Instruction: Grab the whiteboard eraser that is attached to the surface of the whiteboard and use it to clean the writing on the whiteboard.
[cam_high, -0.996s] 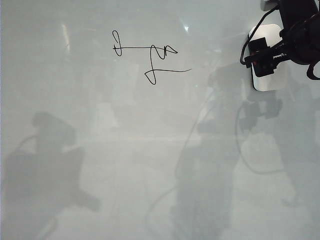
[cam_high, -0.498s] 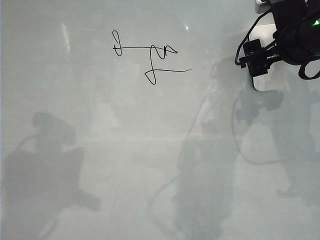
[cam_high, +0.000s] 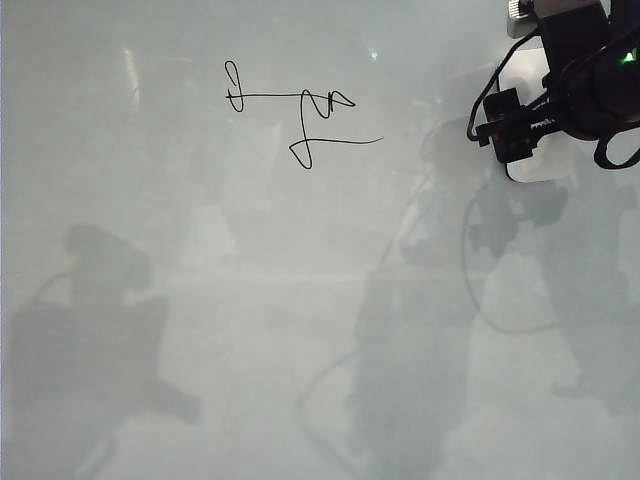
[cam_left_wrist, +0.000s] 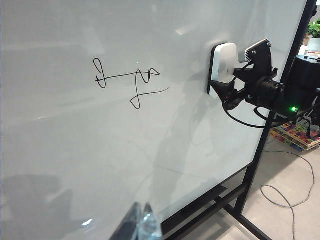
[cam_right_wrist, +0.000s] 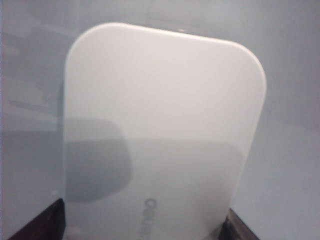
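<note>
We see the whiteboard (cam_high: 200, 300), its writing (cam_high: 300, 115) uncleaned at upper left, and the whiteboard eraser (cam_right_wrist: 160, 135) stuck at upper right. The right gripper (cam_right_wrist: 142, 222), spread wide, straddles the eraser, pointing at the board: next it must clamp. The left gripper (cam_left_wrist: 140, 222) waits, closed.

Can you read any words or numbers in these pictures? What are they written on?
whiteboard eraser: a faint grey logo near its lower edge, too blurred to read.
writing on the whiteboard: a black looping scribble with two strokes, no readable letters or numbers.
right gripper, open, at the eraser: no label visible.
left gripper, by the board: no label visible.
Nothing else can be read.
</note>
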